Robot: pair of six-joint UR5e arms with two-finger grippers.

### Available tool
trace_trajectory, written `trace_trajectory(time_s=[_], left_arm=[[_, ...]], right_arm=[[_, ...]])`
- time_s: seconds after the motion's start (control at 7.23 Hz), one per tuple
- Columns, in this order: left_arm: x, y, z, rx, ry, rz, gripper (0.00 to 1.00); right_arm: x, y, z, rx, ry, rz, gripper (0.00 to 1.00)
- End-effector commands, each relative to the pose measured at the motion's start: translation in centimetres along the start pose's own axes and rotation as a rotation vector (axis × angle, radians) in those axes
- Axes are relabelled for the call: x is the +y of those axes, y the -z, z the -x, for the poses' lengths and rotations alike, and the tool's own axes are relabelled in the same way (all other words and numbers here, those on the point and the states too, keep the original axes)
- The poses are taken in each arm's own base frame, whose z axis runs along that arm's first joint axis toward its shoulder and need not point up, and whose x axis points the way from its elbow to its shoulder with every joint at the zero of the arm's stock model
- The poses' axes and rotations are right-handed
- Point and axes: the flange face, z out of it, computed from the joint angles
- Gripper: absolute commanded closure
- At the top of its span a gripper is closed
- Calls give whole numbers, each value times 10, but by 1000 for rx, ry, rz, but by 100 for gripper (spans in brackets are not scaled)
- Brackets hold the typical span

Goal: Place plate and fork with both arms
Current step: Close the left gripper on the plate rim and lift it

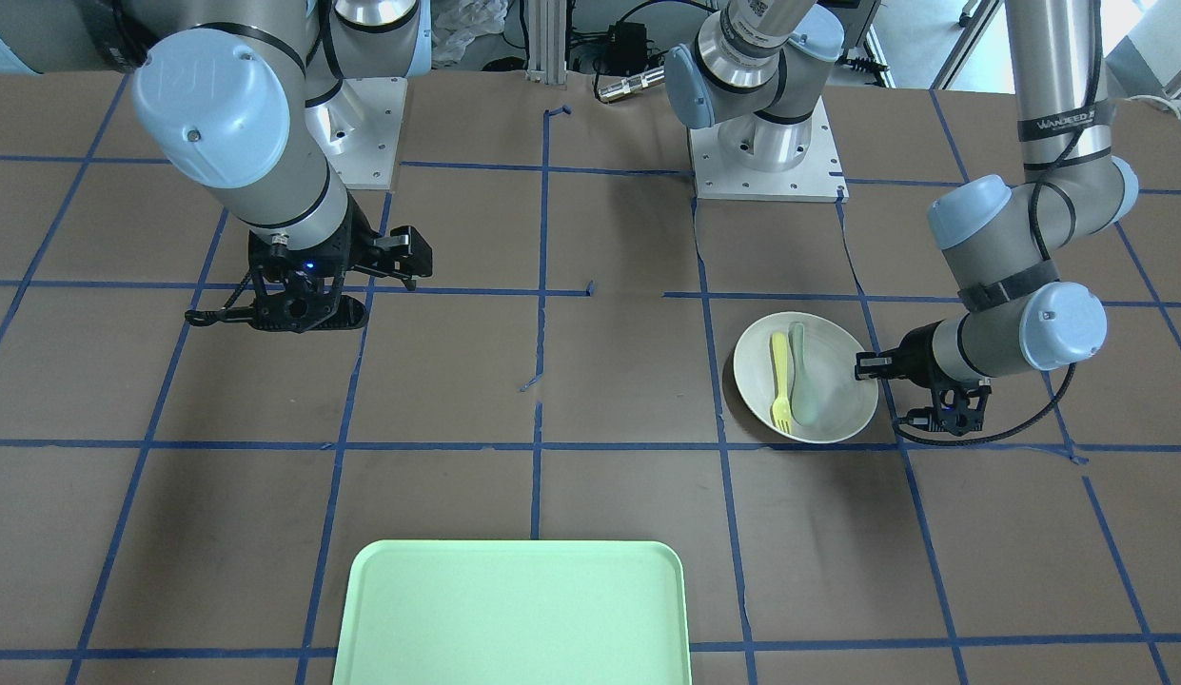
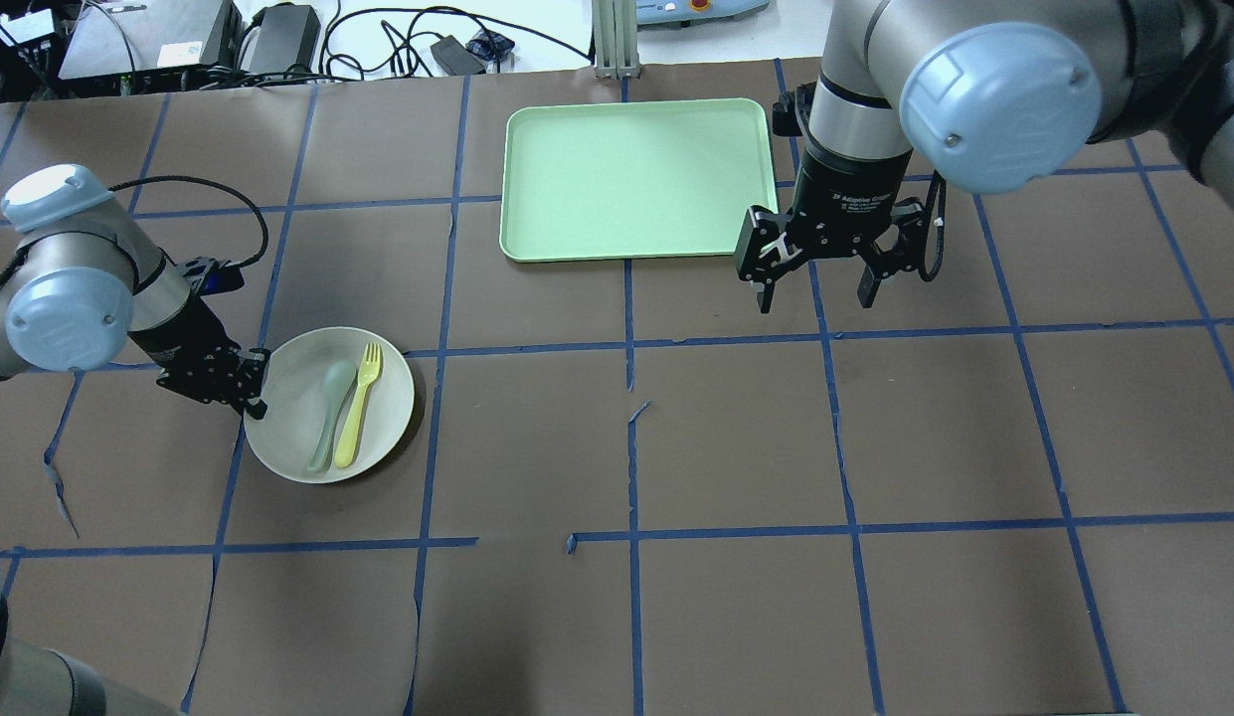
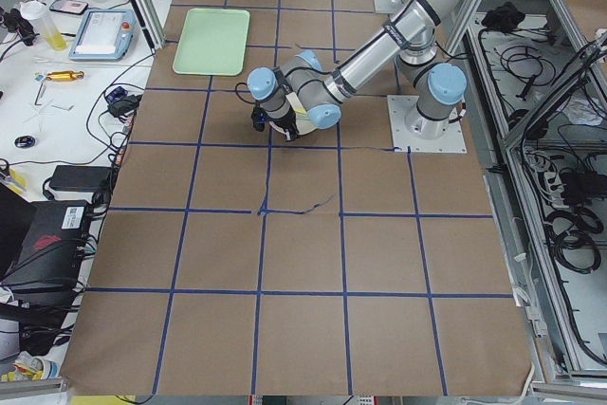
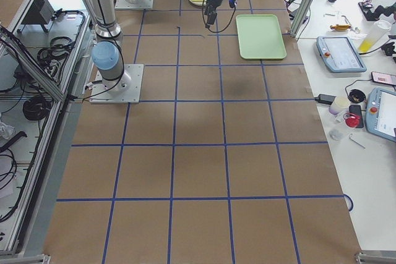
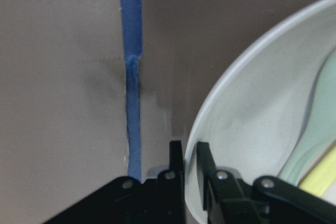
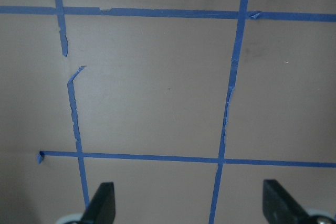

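The off-white plate (image 2: 288, 423) rests on the brown table at the robot's left, with the yellow fork (image 2: 359, 403) and a pale grey-green spoon (image 2: 328, 413) lying side by side in it. My left gripper (image 2: 254, 386) is low at the plate's outer rim. In the left wrist view its fingers (image 5: 177, 157) are closed on the rim of the plate (image 5: 252, 129), one outside and one inside. My right gripper (image 2: 815, 288) is open and empty, hanging above the table beside the near right corner of the green tray; its fingertips (image 6: 102, 203) stand wide apart.
The mint-green tray (image 2: 636, 179) lies at the far middle of the table and holds nothing. Blue tape lines grid the brown table cover. Cables and boxes lie beyond the far edge. The robot bases (image 1: 766, 152) are bolted at the near edge.
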Motion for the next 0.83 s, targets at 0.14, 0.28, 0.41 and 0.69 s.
trace_trajectory(time_s=[0.14,0.28,0.41,0.69], left_arm=[[-14,60,-7,60,-45,-26,100],[-17,61,-11,114,-42,-49,100],[-24,58,-15,139,-41,-59,100],[-50,85,-67,222,-40,-140,100]], right_arm=[[0,0,0,0,1,1,0],[0,0,0,0,2,-1,0],[0,1,0,0,8,-2,0],[0,0,0,0,28,-1,0]])
